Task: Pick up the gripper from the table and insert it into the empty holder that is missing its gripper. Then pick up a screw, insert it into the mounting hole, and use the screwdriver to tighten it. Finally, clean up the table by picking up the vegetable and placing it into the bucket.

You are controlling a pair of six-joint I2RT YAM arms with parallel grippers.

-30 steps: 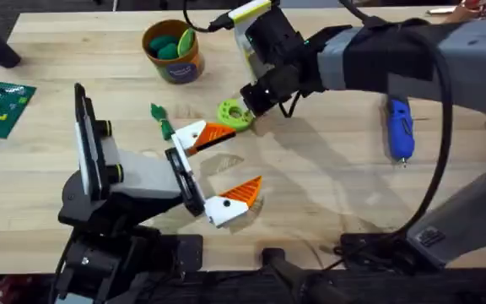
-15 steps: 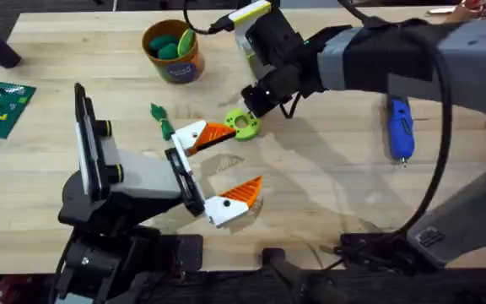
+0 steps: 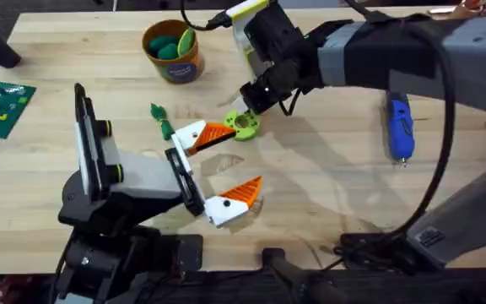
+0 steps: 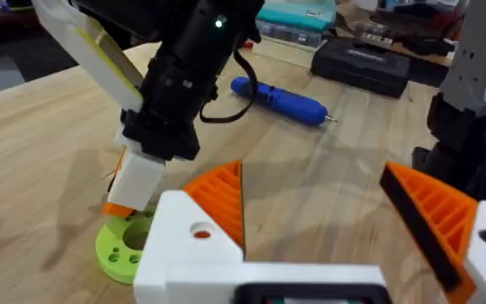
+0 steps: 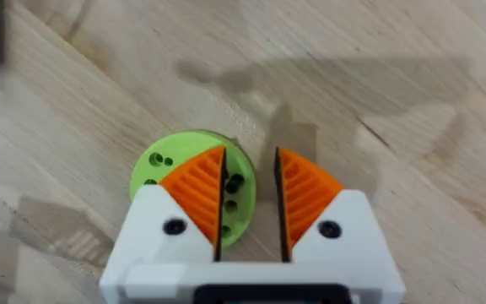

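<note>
The holder is my left hand: a white body [image 3: 142, 173] with a black rail [image 3: 184, 181]. Two white finger pieces with orange ribbed tips sit on the rail, one [image 3: 202, 134] near a green disc, one [image 3: 233, 201] nearer the front. My left gripper [image 3: 245, 158] [image 4: 310, 169] is open wide. My right gripper [image 3: 245, 112] [image 5: 250, 156] [image 4: 133, 190] hangs tips-down on the green disc [image 3: 245, 126] [image 5: 163, 169] [image 4: 121, 249], its jaws a narrow gap apart with the disc's rim partly between. The blue screwdriver [image 3: 399, 127] [image 4: 277, 97] lies at the right. The dark-green vegetable [image 3: 160, 120] lies left of the disc. The bucket [image 3: 173, 52] stands at the back.
The bucket holds teal and light-green toy pieces. The green disc has small holes with dark screws [image 5: 230, 181] in them. A green circuit board [image 3: 2, 105] lies at the left edge, and a black case [image 4: 361, 63] stands beyond the screwdriver.
The green disc has slid a little toward the front and right, closer to the left hand's upper finger piece. My right gripper has opened partway. The left arm has not moved.
</note>
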